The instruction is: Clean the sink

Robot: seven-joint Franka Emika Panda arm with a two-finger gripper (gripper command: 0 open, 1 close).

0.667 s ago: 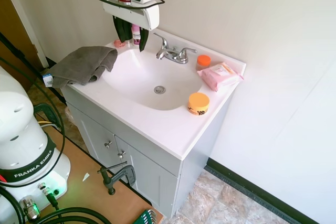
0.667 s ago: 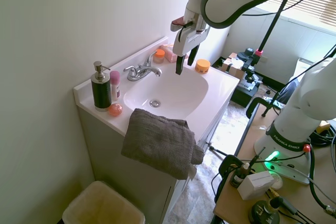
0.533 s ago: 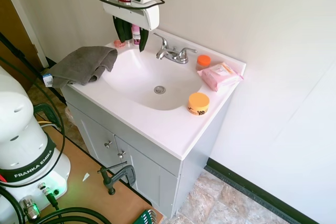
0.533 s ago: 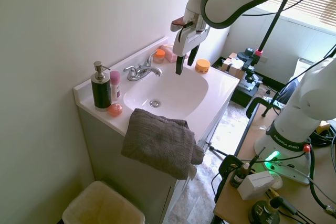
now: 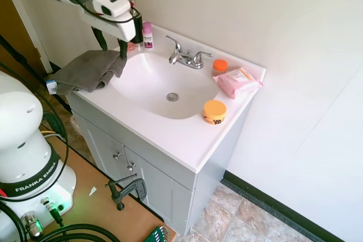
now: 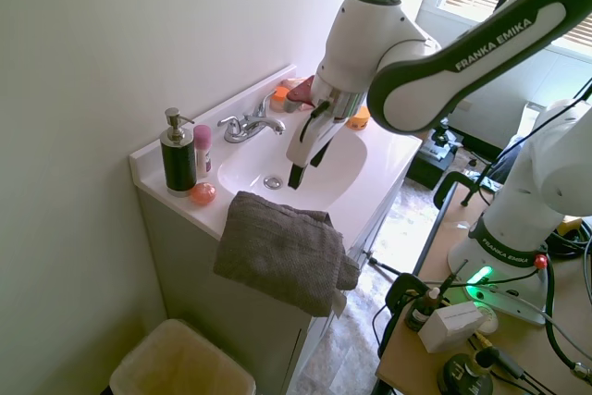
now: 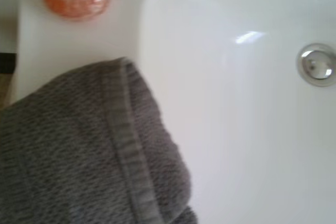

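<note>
Broadly, the sink [image 5: 164,86] sits in the white vanity top [image 5: 181,140], its oval running lengthwise along the wall, with the faucet [image 5: 186,58] at the back rim and the drain [image 5: 172,97] near the middle. Over the basin's end farthest from the orange-lidded jar [image 5: 214,111], the gripper [image 5: 111,42] hangs with fingers spread, holding nothing, just above the grey towel [image 5: 88,71] draped over that corner. Bare basin lies between towel and drain.
</note>
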